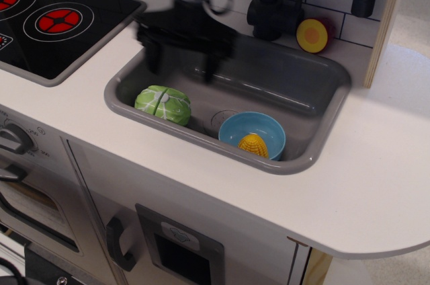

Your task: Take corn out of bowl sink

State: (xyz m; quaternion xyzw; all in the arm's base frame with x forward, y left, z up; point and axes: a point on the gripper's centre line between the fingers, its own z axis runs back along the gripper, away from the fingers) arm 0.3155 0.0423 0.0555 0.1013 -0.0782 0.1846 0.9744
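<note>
Black stovetop (50,19): sat at far left with 2 red rings, well apart from the work.
Gripper (183,63): hung blurred over the sink's back-left part; its 2 fingers looked spread with nothing between them, though the smear left that short of certain.
Cabbage toy (162,104): lay on the sink floor below the gripper, left of the bowl and apart from it.
Sink (322,70): grey basin held both toys and the bowl.
Bowl (252,134): light blue, stood at the front wall.
Corn (253,144): yellow, rested inside the bowl, untouched.
Risk: a straight descent would likely meet the cabbage toy; a low reach could catch the bowl's rim and tip it.
Faucet (269,3): black, crowded the back rim beside a yellow-and-red toy fruit half.
</note>
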